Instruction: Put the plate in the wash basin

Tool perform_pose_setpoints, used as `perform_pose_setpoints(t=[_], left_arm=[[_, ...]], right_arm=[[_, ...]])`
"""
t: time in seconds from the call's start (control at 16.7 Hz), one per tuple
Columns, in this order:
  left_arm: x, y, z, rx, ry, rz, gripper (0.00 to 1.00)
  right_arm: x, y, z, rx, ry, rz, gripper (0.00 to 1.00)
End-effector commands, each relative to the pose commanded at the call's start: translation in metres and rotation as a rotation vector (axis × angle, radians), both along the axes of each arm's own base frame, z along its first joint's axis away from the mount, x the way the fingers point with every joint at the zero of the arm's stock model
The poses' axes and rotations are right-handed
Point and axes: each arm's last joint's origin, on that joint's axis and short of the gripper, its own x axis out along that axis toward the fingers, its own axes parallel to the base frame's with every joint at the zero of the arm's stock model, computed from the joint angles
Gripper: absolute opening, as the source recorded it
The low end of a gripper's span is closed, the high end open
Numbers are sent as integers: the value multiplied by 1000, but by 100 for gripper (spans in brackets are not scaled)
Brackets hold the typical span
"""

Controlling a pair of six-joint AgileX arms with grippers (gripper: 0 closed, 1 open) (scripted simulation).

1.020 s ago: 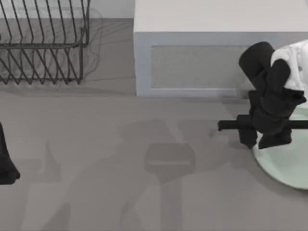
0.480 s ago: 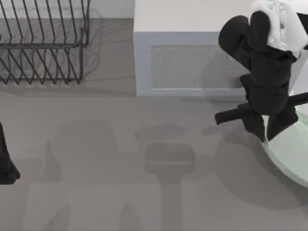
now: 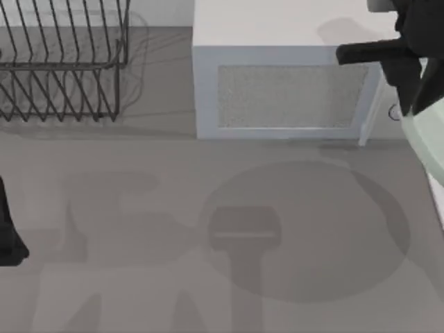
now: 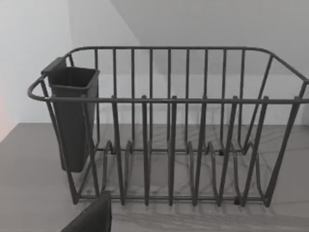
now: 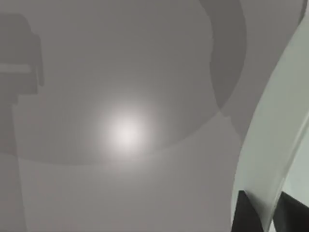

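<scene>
Plate held up at the table's right edge, pinched by the right gripper.

The plate, smooth, pale mint-green and shallow with a slightly raised rim, hangs just under the right gripper in the top view; its round shadow lies on the matte grey table well off to the gripper's left. In the right wrist view the plate curves up as a thin pale band, and two dark fingers sit one on each face of its rim, clamped on it (the rim passes between them). Beside the gripper stands the boxy white microwave with a speckled door panel. Far across the table is a dark wire dish rack, its thin bars carrying a square cup. The left arm is parked at the table's left edge.
</scene>
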Motion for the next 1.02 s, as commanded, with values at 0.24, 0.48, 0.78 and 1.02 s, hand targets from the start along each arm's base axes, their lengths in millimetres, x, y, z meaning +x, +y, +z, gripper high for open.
perform_pose_setpoints(t=[0.24,0.48,0.78,1.02], left_arm=[[0,0,0,0,0,0,100],[0,0,0,0,0,0,100],[0,0,0,0,0,0,100],[0,0,0,0,0,0,100]], right_arm=[[-3,-13,34,87,-93,-51,0],[-3,-14,36,92,-99,-52,0],[16,-30,34,82,-141,-92,0],[69,-83,18,46,-205,-178,0]])
